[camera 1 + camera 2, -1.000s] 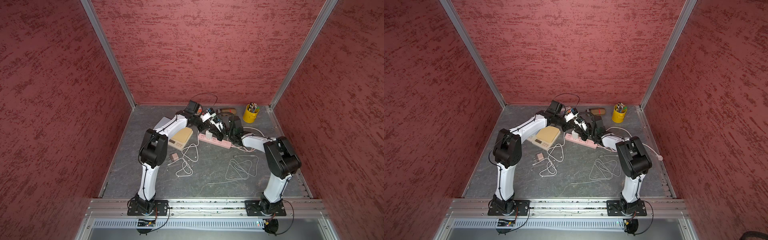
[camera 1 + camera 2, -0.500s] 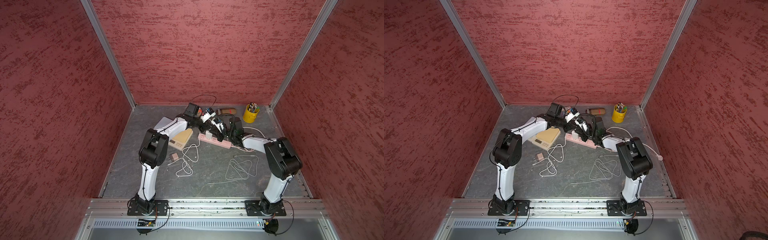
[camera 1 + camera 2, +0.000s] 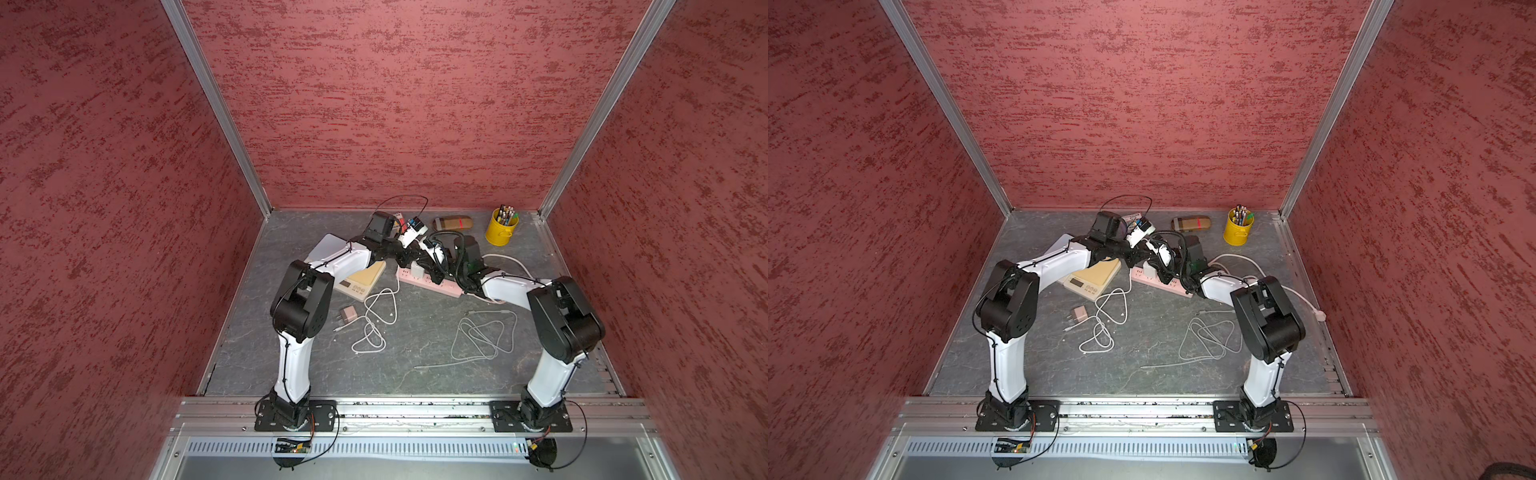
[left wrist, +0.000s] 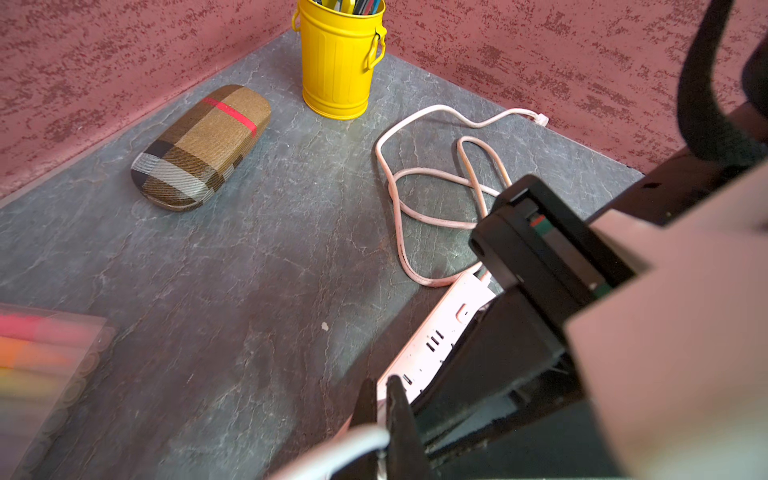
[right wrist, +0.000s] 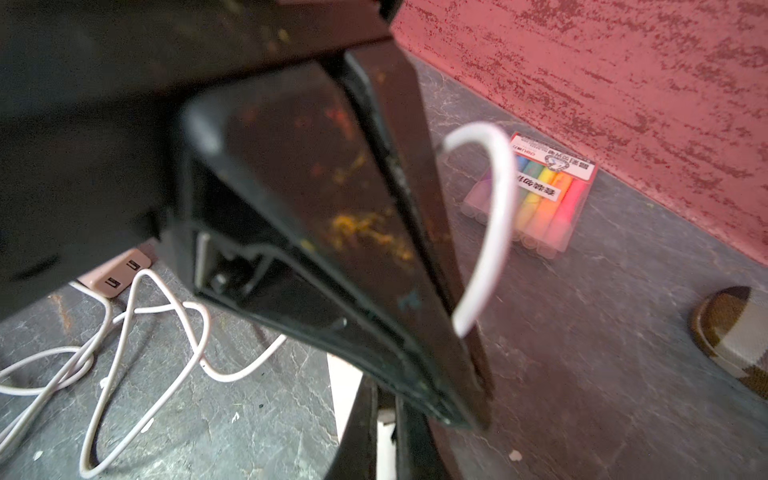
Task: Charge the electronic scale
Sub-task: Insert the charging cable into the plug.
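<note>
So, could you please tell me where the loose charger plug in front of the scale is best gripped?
Probably across the boxy body of the charger plug, coming straight down: it lies flat on the table, broad face up. Keep the gripper clear of its pronged left end.

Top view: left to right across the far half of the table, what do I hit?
electronic scale → pink power strip → yellow pencil cup. Glasses case left out: it overlaps the strip.

Left end effector (image 5: 465,374) grips white cable (image 5: 498,199), marker pack (image 5: 548,195) beyond
</note>
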{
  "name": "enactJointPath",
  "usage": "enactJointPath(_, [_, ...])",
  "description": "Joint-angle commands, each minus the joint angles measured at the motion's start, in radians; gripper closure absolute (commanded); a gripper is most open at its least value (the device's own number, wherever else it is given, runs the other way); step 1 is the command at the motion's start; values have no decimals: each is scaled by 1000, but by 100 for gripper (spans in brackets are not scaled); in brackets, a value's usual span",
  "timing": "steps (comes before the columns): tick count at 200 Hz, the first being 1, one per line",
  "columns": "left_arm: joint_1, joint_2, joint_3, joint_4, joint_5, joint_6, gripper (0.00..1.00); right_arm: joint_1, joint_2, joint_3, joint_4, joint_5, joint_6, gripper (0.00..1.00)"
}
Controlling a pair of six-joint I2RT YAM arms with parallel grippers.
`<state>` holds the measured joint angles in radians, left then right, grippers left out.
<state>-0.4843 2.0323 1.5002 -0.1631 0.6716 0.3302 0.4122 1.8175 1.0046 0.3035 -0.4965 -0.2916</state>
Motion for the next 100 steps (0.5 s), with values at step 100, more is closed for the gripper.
enactJointPath(100, [-66,21,-131,-158,86,-62,100,43,24,-101,-89,137,119,100])
